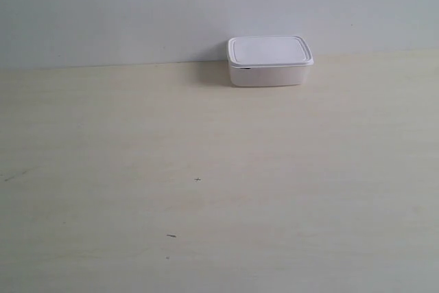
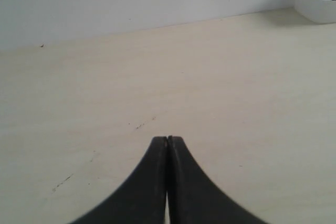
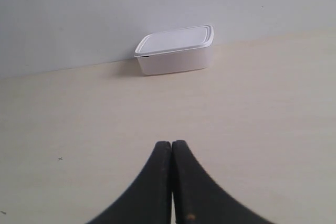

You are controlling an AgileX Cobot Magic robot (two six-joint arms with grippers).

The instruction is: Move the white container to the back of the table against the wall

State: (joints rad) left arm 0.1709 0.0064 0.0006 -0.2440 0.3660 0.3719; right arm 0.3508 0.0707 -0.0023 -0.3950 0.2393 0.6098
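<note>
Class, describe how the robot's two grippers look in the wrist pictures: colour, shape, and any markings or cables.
The left gripper and the right gripper look alike: smooth matte black fingers, broad at the base, curving in to narrow tips. One right finger bears a small brownish speck. No cables or lettering show; the exterior view shows no arms.

Tiny dark cross (image 1: 197,180) and short dash (image 1: 171,236)

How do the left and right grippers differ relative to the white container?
The right gripper has the whole white container ahead of it; the left gripper sees only one corner of it. The right gripper carries a small brownish spot; the left gripper shows none. Both are shut, empty, clear of it.
</note>
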